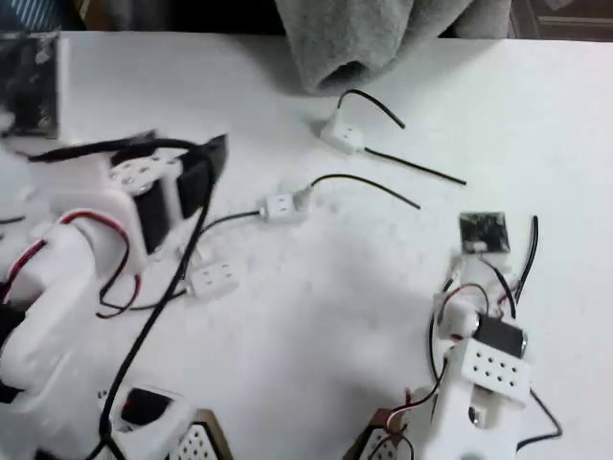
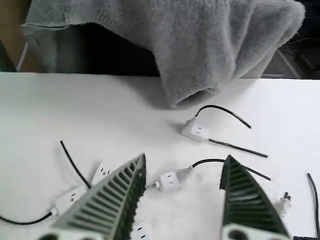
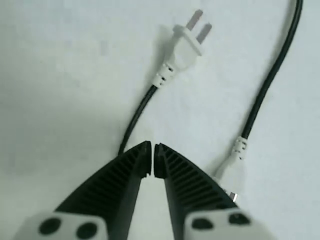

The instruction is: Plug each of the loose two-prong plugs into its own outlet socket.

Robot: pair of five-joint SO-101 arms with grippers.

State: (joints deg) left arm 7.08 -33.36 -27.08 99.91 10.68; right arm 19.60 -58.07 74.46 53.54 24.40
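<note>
My right gripper (image 3: 152, 160) is shut with nothing between its tips, hovering just above the table. Beyond those tips lies a loose white two-prong plug (image 3: 187, 42) on a black cable, prongs pointing away. A second white plug (image 3: 232, 167) lies partly hidden behind one finger. My left gripper (image 2: 182, 175) is open above the table. Through its gap I see a white outlet socket (image 2: 170, 180) with a plug seated in it, and another socket (image 2: 196, 131) farther off. From above, the sockets (image 1: 283, 206) (image 1: 342, 134) (image 1: 213, 278) lie mid-table, and the right gripper (image 1: 482, 233) is at the right.
A grey knitted cloth (image 1: 364, 38) hangs over the table's far edge. Two more white sockets (image 2: 70, 200) (image 2: 102, 172) lie beside the left finger, and a loose plug (image 2: 282, 202) past the other finger. Black cables (image 1: 412, 168) trail across the white table (image 1: 316, 326).
</note>
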